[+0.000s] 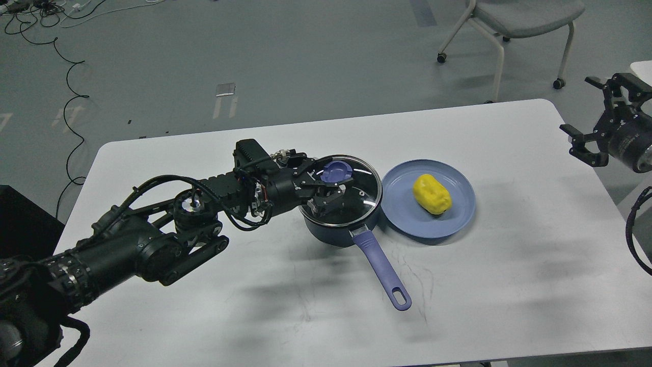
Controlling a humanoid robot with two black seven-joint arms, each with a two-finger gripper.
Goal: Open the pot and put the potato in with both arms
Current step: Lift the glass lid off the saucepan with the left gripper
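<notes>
A dark blue pot (336, 232) with a purple handle (382, 270) stands mid-table under a glass lid (364, 191) with a purple knob (336, 172). My left gripper (328, 183) reaches in from the left and is shut on the knob, with one finger on each side of it. A yellow potato (432, 194) lies on a blue plate (407, 216) just right of the pot. My right gripper (580, 104) is open and empty, in the air off the table's right edge, well away from the plate.
The white table (509, 285) ends close to my right gripper. A grey chair (514, 20) stands on the floor behind the table. Cables (66, 61) lie on the floor at the far left.
</notes>
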